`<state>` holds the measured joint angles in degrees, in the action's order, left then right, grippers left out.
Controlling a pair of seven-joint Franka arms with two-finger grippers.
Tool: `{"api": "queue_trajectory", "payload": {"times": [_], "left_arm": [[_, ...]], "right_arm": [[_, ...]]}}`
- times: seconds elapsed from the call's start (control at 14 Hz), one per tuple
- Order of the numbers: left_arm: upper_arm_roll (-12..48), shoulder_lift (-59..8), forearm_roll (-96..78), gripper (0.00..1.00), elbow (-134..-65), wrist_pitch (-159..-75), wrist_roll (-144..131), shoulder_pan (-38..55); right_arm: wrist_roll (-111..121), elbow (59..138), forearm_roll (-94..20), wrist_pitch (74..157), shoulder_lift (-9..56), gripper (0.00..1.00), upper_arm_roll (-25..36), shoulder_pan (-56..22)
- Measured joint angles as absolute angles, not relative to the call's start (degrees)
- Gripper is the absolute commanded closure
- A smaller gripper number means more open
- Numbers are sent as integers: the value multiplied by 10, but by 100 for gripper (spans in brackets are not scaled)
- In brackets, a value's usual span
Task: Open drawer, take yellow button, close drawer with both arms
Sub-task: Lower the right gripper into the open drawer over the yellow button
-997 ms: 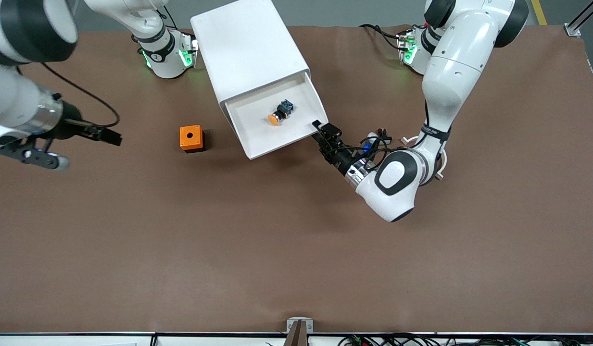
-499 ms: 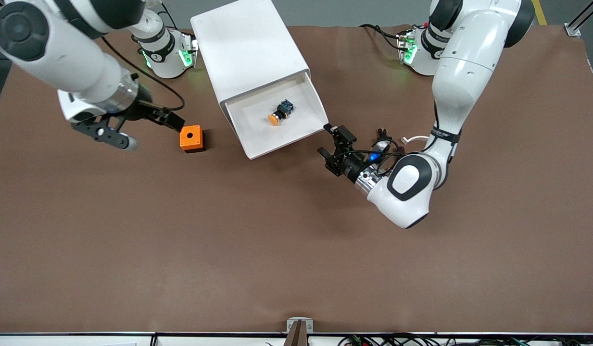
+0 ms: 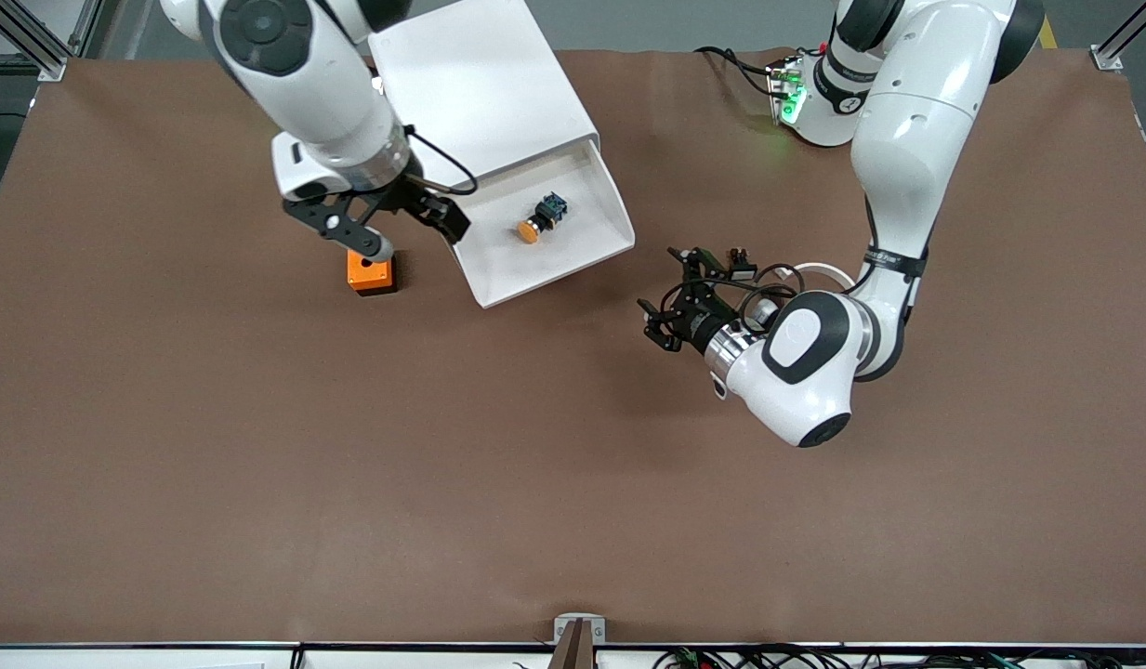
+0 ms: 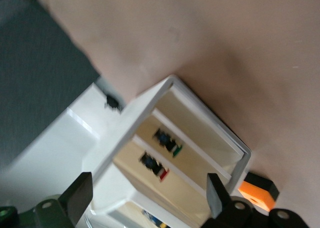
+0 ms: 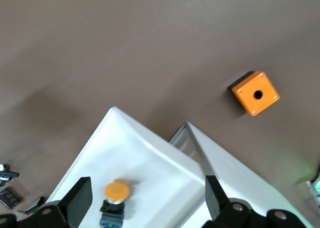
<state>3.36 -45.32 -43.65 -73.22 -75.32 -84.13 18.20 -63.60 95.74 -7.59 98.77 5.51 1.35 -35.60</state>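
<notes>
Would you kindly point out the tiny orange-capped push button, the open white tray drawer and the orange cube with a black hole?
tiny orange-capped push button [image 3: 530,230], front view, on its cap.
open white tray drawer [image 3: 498,279], front view, bare floor.
orange cube with a black hole [image 5: 255,93], right wrist view, top face.

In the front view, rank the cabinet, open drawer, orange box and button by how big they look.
Largest to smallest:
1. Cabinet
2. Open drawer
3. Orange box, partly hidden under the right pincer, so its full extent is unsure
4. Button
</notes>
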Motion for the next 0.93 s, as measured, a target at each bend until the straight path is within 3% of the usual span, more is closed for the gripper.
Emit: {"api": "queue_trajectory", "payload": {"times": [0.28,0.64,0.93], "left_arm": [[33,-450,-368,0,-705,-780,-702,182],[32,-429,-270,0,-694,-896,-575,182],[33,-416,-214,0,-694,-970,-529,185]], "right_arm": [[-691,971,-76,1024,58,0,14,-407],[-771,1020,-75,1113,66,0,14,-476],[-791,1038,-71,1139,88,0,14,-506]]}}
